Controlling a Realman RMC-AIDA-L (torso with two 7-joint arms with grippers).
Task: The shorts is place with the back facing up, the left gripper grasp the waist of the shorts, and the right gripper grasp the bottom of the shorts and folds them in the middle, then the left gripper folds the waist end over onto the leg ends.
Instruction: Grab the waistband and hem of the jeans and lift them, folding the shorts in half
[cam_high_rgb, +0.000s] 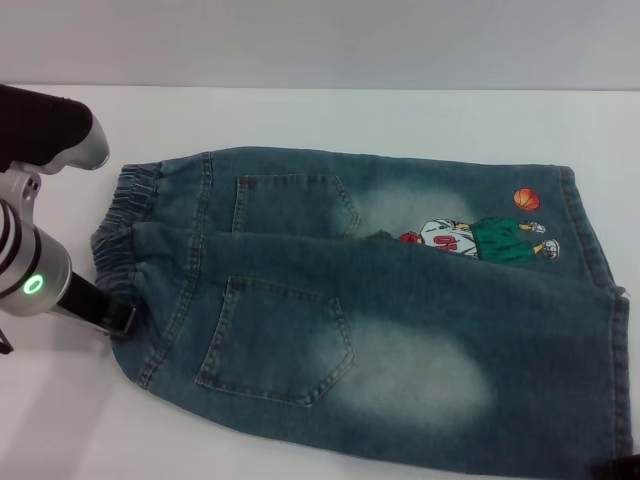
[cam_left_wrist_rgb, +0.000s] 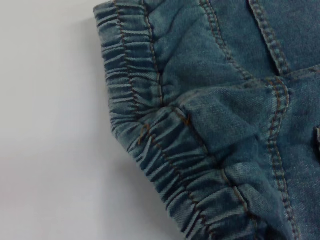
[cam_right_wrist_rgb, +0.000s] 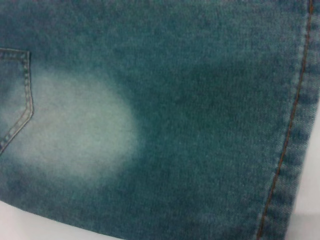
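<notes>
Denim shorts (cam_high_rgb: 370, 310) lie flat on the white counter (cam_high_rgb: 300, 115), back up, folded lengthwise so one half overlaps the other, waist toward the robot's left and leg ends toward its right. Only the head view shows the left pincer (cam_high_rgb: 118, 318): it sits at the near corner of the elastic waistband (cam_high_rgb: 125, 225), touching the fabric; whether it is closed on the cloth cannot be told. The left wrist view alone resolves the waistband's gathered ribbing and orange topstitching. The right wrist view shows a faded patch (cam_right_wrist_rgb: 70, 130) and the stitched hem edge; the right pincer's state cannot be told. A cartoon basketball-player print (cam_high_rgb: 480, 238) marks the far leg; no legible writing.
</notes>
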